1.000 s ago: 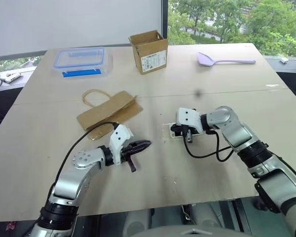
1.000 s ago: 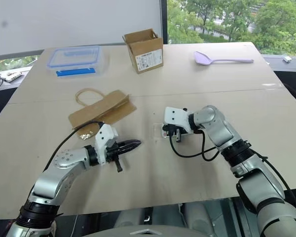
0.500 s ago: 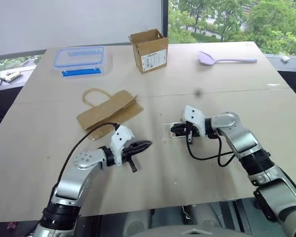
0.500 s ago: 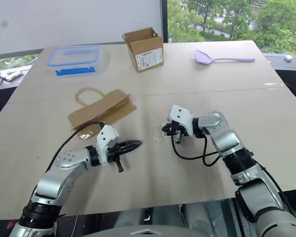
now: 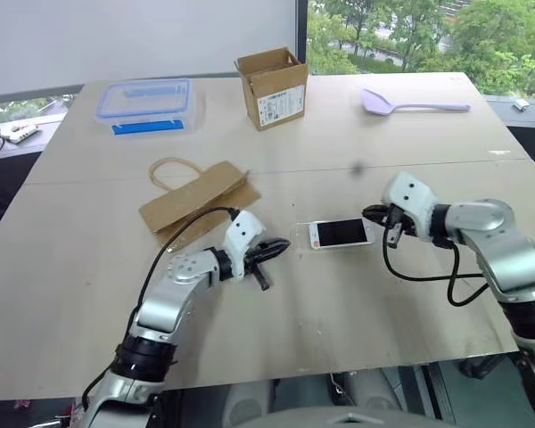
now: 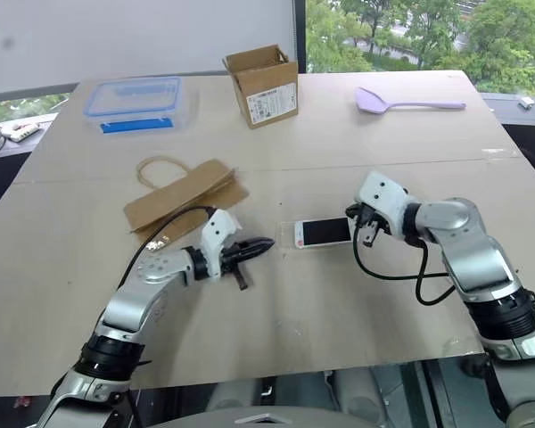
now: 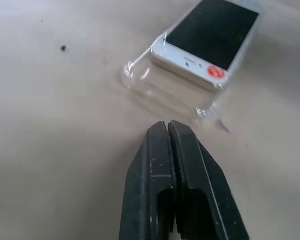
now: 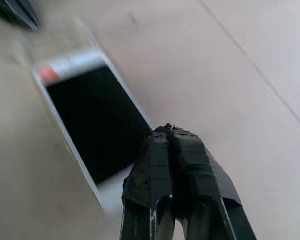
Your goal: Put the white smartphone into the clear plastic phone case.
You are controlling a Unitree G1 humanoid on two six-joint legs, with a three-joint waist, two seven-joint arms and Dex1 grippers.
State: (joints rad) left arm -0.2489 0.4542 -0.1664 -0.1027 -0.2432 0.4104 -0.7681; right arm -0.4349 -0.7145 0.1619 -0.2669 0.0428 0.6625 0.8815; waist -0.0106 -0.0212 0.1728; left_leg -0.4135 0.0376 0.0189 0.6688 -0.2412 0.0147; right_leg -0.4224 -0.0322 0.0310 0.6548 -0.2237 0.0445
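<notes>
The white smartphone (image 5: 339, 234) lies flat, black screen up, in the middle of the table. It rests on the clear plastic phone case (image 7: 162, 90), whose empty end sticks out past the phone's end with the red sticker. My left gripper (image 5: 283, 249) is shut and empty, its tips a short way from that protruding case end (image 5: 300, 234). My right gripper (image 5: 369, 214) is also shut and empty, its tips over the phone's opposite end (image 8: 97, 120); whether it touches there I cannot tell.
A brown paper bag (image 5: 198, 200) lies flat behind my left arm. At the back stand a clear food container with a blue lid (image 5: 145, 102) and an open cardboard box (image 5: 271, 78). A lilac spatula (image 5: 412, 103) lies at the far right.
My right gripper has drawn away to the right and lifted off the phone, leaving its screen uncovered. My left gripper has advanced toward the case's end.
</notes>
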